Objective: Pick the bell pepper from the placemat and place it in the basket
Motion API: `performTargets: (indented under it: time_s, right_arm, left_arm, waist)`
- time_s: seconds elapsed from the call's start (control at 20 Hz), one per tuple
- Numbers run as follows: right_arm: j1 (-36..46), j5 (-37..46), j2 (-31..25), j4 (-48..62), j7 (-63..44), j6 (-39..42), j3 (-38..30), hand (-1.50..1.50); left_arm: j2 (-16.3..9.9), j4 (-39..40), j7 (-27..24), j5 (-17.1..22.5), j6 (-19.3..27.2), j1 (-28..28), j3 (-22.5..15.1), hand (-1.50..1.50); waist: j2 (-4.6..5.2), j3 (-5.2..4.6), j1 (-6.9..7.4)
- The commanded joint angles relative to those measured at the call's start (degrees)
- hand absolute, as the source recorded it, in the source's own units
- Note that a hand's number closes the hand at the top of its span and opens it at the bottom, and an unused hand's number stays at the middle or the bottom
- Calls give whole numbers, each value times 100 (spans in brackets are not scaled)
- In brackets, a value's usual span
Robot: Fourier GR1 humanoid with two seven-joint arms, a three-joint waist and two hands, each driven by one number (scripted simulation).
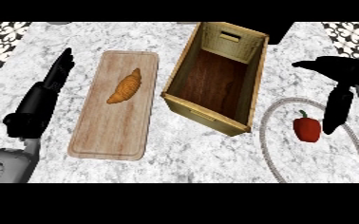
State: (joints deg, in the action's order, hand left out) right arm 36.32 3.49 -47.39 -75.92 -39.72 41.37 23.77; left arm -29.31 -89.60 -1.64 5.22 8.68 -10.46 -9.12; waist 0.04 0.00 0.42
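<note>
Bench (210, 156) looks like polished grey-white marble w/ veining; the cutting board (116, 123) is pale matt wood w/ visible grain, and the croissant (125, 87) on it has a browned, ridged crust. Basket (242, 52) has light woven-looking walls w/ smooth pale wood rim and dark, slightly glossy wood floor. Bell pepper (307, 128) is smooth, shiny red; placemat (270, 123) edge looks like braided cord; each robot hand (335, 109) is matt black, plastic-like.

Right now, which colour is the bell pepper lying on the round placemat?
The bell pepper is red with a small green stem, seen best in the head view.
</note>
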Motion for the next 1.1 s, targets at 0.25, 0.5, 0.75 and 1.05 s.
performTargets:
  time_s: [0.25, 0.5, 0.75, 1.05]
  right_arm:
    - [-584, 1189, 456, 481, 675, 2, -20, -150]
    - [-1120, 1672, 358, 207, 1026, -87, -318, -150]
    - [-1005, 2104, 613, 475, 1325, -8, -692, -150]
    - [-1366, 2955, 1005, 758, 1861, -637, -614, -150]
  left_arm:
    - [272, 288, 279, -209, -249, -552, 276, 0]
    - [355, 98, 170, -237, -460, -149, 500, 0]
    - [502, 30, 5, -496, -611, 134, 597, 0]
    - [721, 342, -131, -681, -687, -116, 780, 0]
  waist:
    - [2, 1, -44]
    - [-11, 0, -59]
    - [-7, -1, -33]
    - [0, 0, -38]
